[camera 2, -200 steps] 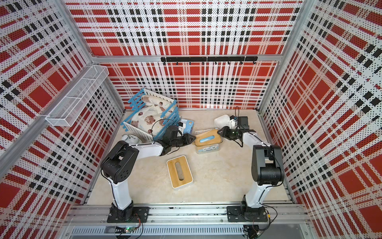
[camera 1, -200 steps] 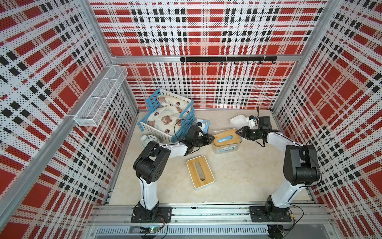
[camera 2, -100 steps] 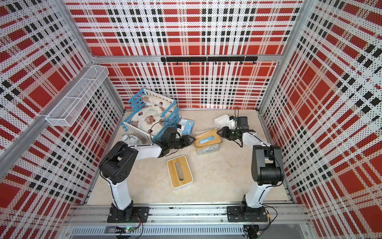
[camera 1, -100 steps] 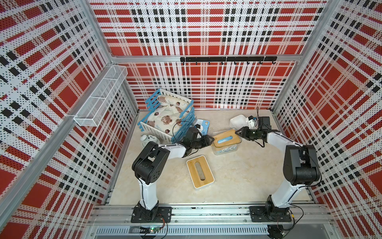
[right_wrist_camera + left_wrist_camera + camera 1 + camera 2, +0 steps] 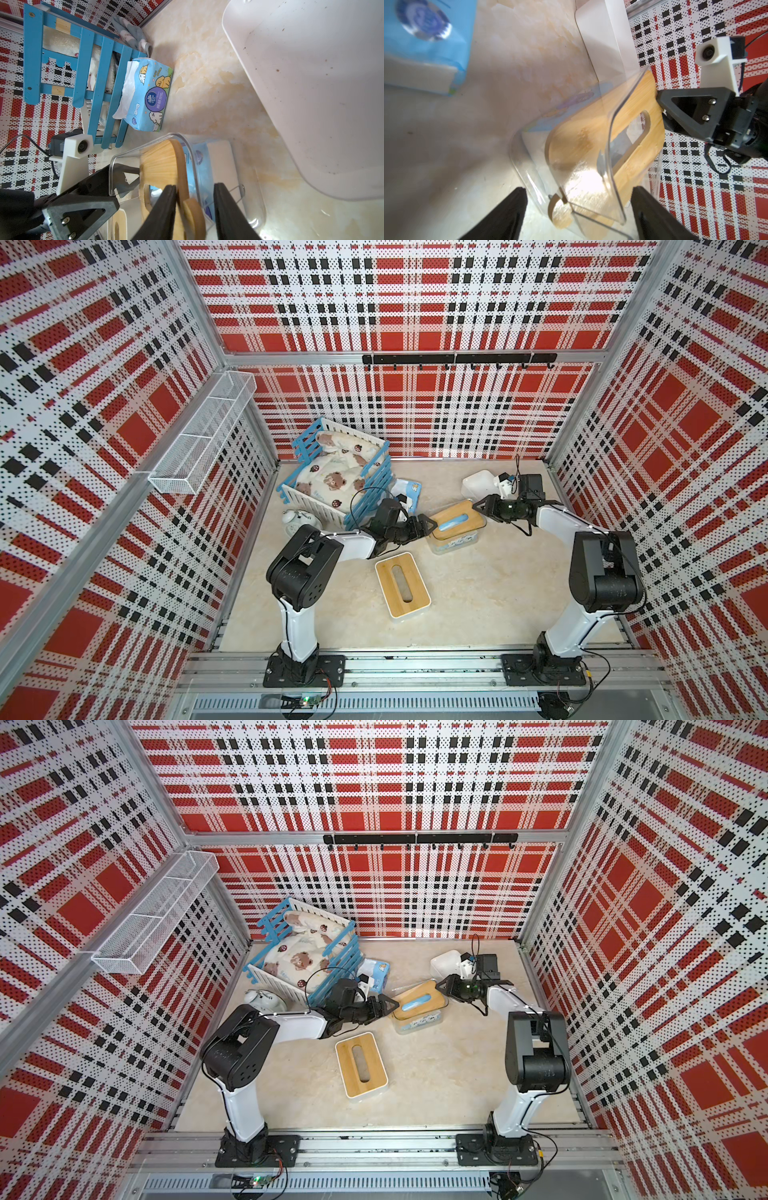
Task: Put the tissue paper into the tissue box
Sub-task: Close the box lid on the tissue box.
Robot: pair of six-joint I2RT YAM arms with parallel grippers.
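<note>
Tissue paper [image 5: 452, 522]: lodged inside clear tissue box [image 5: 455, 542], towards the table's far edge.
Bamboo lid [image 5: 160, 164]: held tilted, presumably for seating, pinched at its raised end by right gripper [image 5: 194, 185].
Left gripper [image 5: 578, 189]: jaws spread wide, box end straddled.

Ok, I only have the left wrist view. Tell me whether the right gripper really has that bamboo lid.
Observer: Yes. In the right wrist view the right gripper is closed on the end of the bamboo lid, one finger each side.
Operator: Now say whether a pack is inside.
Observer: In both top views a light-blue tissue pack shows through the lid's slot, inside the clear tissue box.
Operator: Report anything nearer the robot.
Observer: A second tissue box, white with a wooden top in place, lies there.
</note>
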